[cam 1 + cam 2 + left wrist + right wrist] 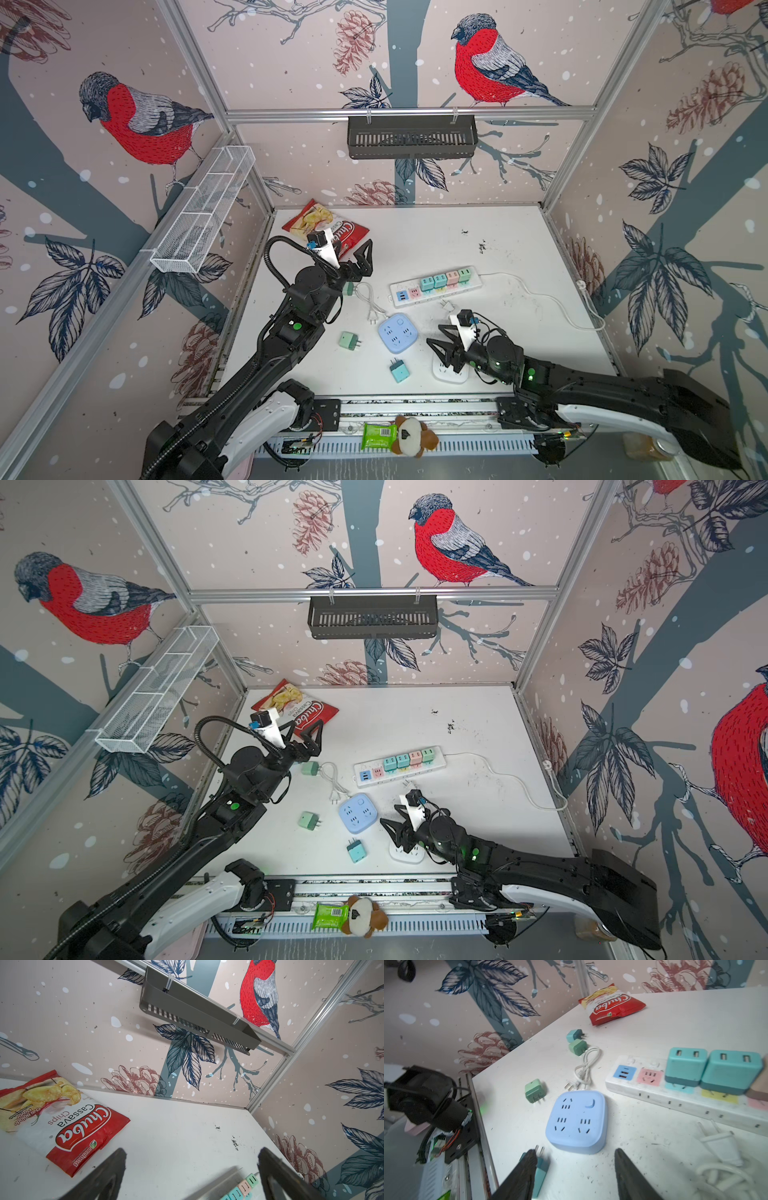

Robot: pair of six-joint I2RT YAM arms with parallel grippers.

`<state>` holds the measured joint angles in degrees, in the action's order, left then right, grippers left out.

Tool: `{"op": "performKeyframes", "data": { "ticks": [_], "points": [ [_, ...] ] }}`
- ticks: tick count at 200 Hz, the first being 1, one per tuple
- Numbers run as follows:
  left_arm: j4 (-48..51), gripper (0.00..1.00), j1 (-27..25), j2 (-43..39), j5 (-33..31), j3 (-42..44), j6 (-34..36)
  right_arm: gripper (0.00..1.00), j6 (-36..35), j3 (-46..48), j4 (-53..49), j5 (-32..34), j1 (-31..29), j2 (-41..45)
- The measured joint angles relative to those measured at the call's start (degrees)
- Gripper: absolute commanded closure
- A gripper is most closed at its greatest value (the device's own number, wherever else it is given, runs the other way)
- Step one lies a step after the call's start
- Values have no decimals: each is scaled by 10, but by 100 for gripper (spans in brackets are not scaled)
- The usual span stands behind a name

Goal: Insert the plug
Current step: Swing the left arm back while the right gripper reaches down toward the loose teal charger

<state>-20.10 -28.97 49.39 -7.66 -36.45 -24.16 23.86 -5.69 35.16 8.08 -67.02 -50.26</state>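
Approach work here, as I read it, with nothing picked up yet. The right gripper (pixel 575 1149) hangs low over the table (pixel 654 1022). Its jaws are apart and hold nothing; tabletop, part of a teal plug and the blue socket cube (pixel 577 1120) show between them. The likeliest target, the teal plug (pixel 543 1167), lies on its side just by one finger and is partly hidden behind it. Its two flat prongs point roughly toward the cube. Whether that finger touches it, I cannot tell. In a top view the same plug sits near the table's front edge, just in front of the cube and off to the gripper's side.

Across the way, the left gripper (pixel 192 1149) is spread wide and empty, raised near the chips bag (pixel 62 1122), well apart from the action.

Next move, I'd say: shift the right jaws so the plug's body sits squarely between them and close on its flat sides. Then lift, tip the prongs down and line them up with a free two-slot outlet on the cube.

The plug itself is small and blocky in smooth hard plastic, pale teal with a darker band toward the prong end. Its prongs are short and bright, so an off-square grip may let it twist.
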Motion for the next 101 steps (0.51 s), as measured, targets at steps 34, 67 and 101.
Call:
{"op": "performKeyframes", "data": {
  "ticks": [34, 67, 101],
  "points": [
    [3, 2, 0, -31, -4, -7, 0, 47, 46, -26, 24, 107, -82, -42],
    [15, 2, 0, -39, -15, -8, 2, 50, 142, -141, -64, 186, -151, -69],
    [28, 2, 0, -49, -20, -11, 6, 48, 184, -252, -192, 238, -250, -130]
  ]
}}
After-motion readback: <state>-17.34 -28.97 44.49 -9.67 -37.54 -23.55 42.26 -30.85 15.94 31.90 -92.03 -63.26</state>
